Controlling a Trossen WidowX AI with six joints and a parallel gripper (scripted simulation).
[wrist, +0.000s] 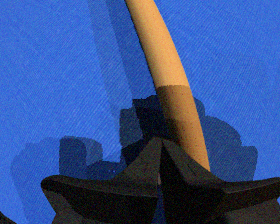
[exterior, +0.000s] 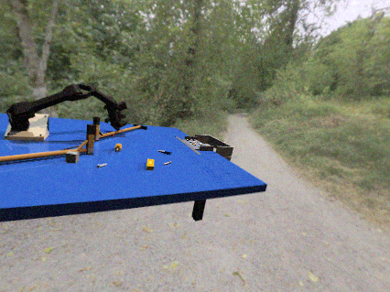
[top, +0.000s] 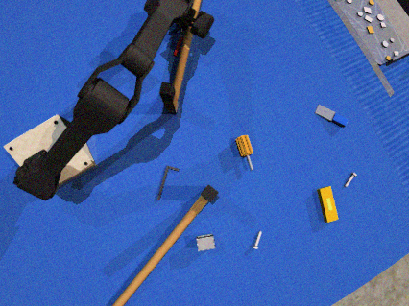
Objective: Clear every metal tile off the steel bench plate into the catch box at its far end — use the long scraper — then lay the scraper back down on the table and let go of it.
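Note:
A long wooden pole, apparently the scraper (top: 180, 76) (exterior: 124, 131) (wrist: 162, 55), lies slanted with a tall dark block at its near end and a dark tip at its far end. My gripper (exterior: 118, 126) (wrist: 159, 140) is shut and empty at the pole's shaft; in the wrist view its closed tips are just left of the shaft, which passes behind the right finger. I cannot tell whether they touch. Several white and orange tiles (top: 367, 10) lie on the grey steel bench plate (top: 372, 40). The dark catch box (exterior: 223, 149) is at its far end, its inside mostly hidden.
A second long pole (top: 163, 247) (exterior: 41, 155) lies nearer the front. A red tool (top: 178, 50) is partly hidden beside the first pole. An orange screwdriver (top: 244, 146), hex key (top: 163, 184), grey block (top: 205, 243), yellow block (top: 328, 204), two bolts and a blue-handled tool (top: 331, 115) lie around.

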